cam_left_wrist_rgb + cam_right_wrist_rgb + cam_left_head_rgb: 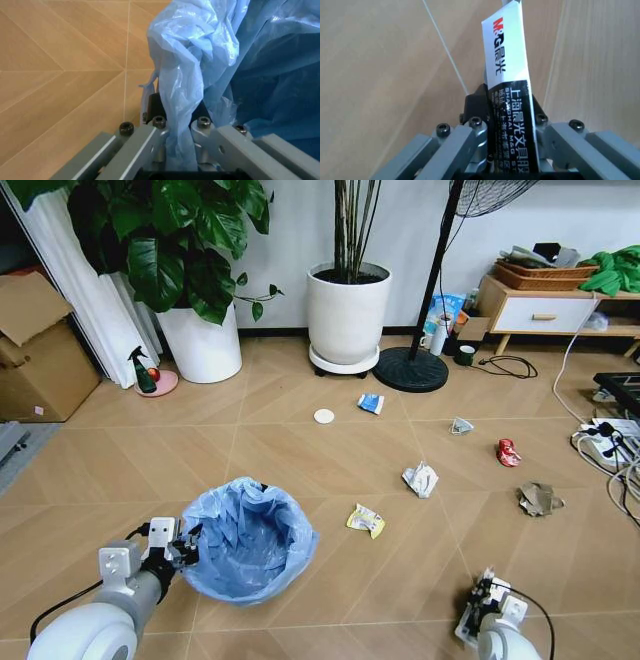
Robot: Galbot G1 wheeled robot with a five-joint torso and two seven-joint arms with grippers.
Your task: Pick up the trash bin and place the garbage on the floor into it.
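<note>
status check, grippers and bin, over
Left gripper shut on trash bin rim. Right gripper shut on black-white carton. Scraps like the yellow wrapper remain on floor.

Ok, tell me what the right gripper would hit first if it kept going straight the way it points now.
Probably just bare floor. The right gripper, shut on the black-white carton, points down at the wooden planks, and nothing else lies ahead of the carton's tip in the right wrist view. How far off the floor is stays unclear.
</note>
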